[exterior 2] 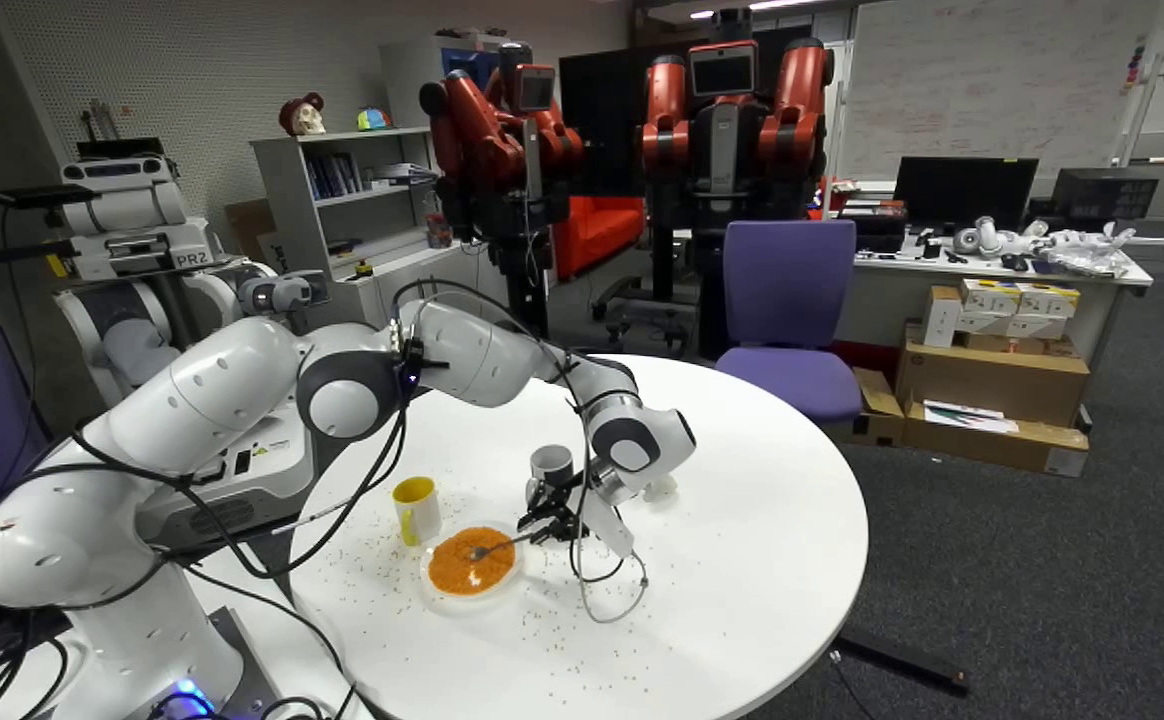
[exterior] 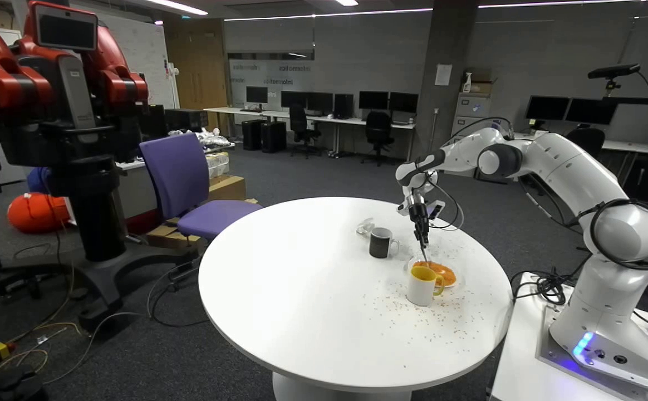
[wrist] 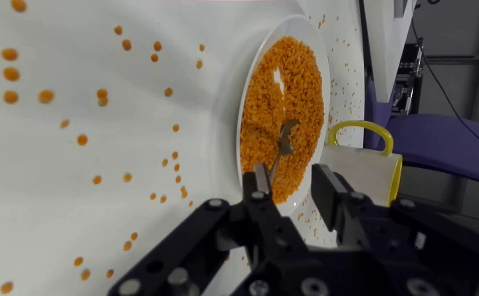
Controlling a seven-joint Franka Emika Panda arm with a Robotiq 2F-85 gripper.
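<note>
My gripper (wrist: 290, 170) is open, its two black fingers apart, over the near edge of a white plate (wrist: 319, 45). Orange grains (wrist: 264, 90) cover the plate. A metal utensil, seemingly a fork (wrist: 287, 139), rests with its head in the grains. Its handle runs toward the gripper and passes behind the left finger in the wrist view; whether it touches cannot be told. In both exterior views the gripper (exterior: 424, 244) (exterior 2: 534, 530) is at the handle's end. A white mug with yellow inside and handle (exterior: 421, 288) (exterior 2: 416, 512) (wrist: 361, 168) stands beside the plate.
A dark grey mug (exterior: 380, 243) (exterior 2: 551, 465) stands on the round white table (exterior: 290, 289) near the gripper. Crumpled clear plastic (exterior: 365, 227) lies behind it. Loose grains are scattered around the plate. A purple chair (exterior: 190, 184) stands at the table's edge. Cables hang from the arm.
</note>
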